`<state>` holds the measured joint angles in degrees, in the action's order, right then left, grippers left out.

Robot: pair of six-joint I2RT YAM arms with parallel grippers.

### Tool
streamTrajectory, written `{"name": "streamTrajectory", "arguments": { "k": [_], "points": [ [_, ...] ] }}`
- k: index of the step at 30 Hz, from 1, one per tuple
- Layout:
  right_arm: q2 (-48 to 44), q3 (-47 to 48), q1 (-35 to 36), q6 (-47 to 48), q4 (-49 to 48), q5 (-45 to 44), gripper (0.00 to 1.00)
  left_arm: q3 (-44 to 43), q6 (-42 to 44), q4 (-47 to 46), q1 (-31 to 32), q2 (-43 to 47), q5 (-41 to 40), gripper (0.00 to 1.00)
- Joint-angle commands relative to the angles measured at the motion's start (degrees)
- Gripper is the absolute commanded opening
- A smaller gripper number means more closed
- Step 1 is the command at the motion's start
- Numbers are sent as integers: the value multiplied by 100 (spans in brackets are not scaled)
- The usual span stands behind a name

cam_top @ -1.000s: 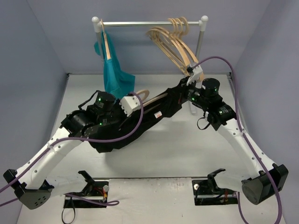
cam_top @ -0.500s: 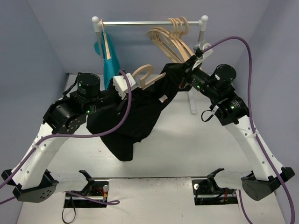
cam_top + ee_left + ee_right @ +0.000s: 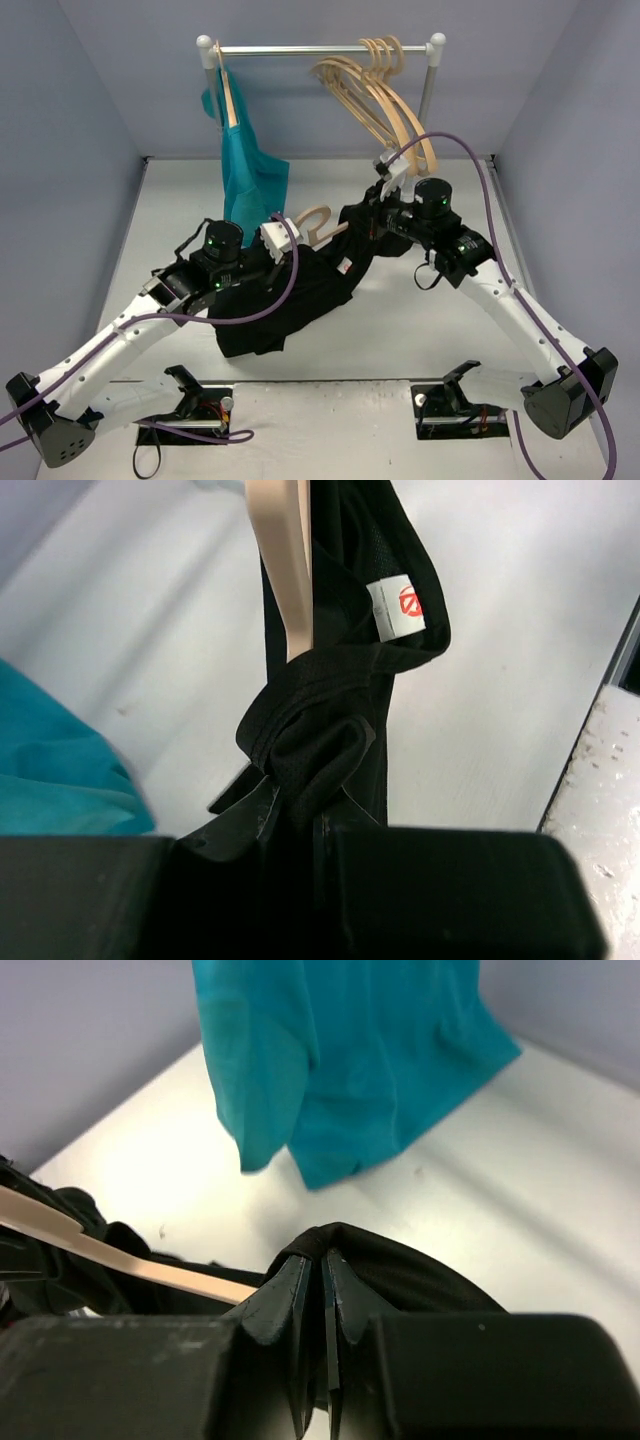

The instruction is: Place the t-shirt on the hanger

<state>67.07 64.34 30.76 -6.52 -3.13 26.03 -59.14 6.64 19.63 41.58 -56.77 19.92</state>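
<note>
The only marking to be seen is a small white label [image 3: 397,608] sewn inside the neck of the t-shirt [image 3: 335,745]. It carries a red round sign: a ring crossed by a slanted bar. No letters or numbers on it can be made out. In the top view the same label [image 3: 346,267] shows only as a white patch with a red speck on the black cloth, too small to read.
</note>
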Motion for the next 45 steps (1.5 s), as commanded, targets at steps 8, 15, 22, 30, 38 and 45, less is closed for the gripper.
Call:
{"name": "streamTrajectory", "arguments": {
  "k": [8,15,22,30,38,45],
  "points": [
    [14,-27,290,24,-341,198,11,401,-258,-2368,-27,70,-5,0],
    [-58,74,215,269,-122,127,33,576,53,-2295,-169,136,14,0],
    [-381,249,-348,449,86,691,49,395,304,-1649,-203,208,-17,0],
    [-615,384,-880,603,245,1272,52,408,306,-1700,-244,175,257,0],
    [-441,490,-947,2980,1469,1724,56,-178,858,-464,-282,186,819,0],
    [-589,276,-940,3776,1530,2288,62,-607,1237,374,-291,66,1363,0]
  ]
}}
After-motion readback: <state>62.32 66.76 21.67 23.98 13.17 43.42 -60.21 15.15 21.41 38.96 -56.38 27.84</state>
